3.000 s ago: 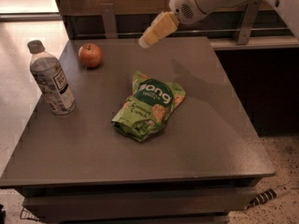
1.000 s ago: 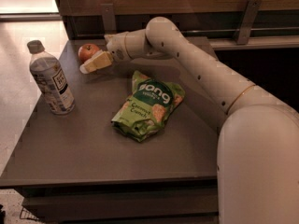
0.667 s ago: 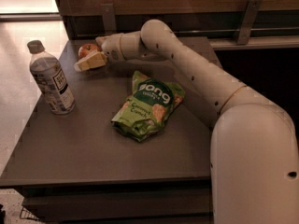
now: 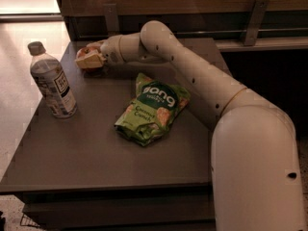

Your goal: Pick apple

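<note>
The small red apple (image 4: 85,50) sits at the far left of the dark table (image 4: 82,153). Only its top shows, because my gripper (image 4: 90,58) is right at it and covers its front and lower part. The white arm reaches across from the right, over the back of the table, down to the apple. The apple appears to rest on the table surface.
A clear water bottle (image 4: 52,82) stands upright near the table's left edge, in front of the apple. A green snack bag (image 4: 153,107) lies in the middle of the table. A dark wall with metal brackets (image 4: 111,17) runs behind the table.
The gripper has moved left from beside the apple until it sits over it, hiding most of the fruit. The bottle and the bag have not moved.
</note>
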Robot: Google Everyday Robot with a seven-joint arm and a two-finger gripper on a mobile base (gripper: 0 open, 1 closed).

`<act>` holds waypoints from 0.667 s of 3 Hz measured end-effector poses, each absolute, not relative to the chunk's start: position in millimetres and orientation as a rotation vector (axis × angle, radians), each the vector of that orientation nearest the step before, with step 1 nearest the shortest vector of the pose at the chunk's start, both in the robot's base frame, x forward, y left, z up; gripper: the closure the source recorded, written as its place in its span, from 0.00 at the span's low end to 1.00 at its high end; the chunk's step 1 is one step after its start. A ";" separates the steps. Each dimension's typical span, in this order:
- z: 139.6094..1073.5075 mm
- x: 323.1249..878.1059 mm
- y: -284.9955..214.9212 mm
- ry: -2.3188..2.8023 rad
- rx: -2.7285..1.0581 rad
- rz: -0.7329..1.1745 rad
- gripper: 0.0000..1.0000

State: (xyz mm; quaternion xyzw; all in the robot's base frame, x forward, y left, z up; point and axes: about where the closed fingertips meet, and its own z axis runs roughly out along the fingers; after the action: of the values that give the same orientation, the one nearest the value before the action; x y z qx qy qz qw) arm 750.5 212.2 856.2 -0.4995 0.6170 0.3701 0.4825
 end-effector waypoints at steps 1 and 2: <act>855.5 749.6 214.8 1.503 -1.220 0.906 0.92; 858.9 748.0 216.1 1.501 -1.227 0.905 1.00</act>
State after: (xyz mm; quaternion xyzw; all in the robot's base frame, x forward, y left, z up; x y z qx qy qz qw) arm 748.0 216.1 858.9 -0.5030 0.6152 0.3712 0.4804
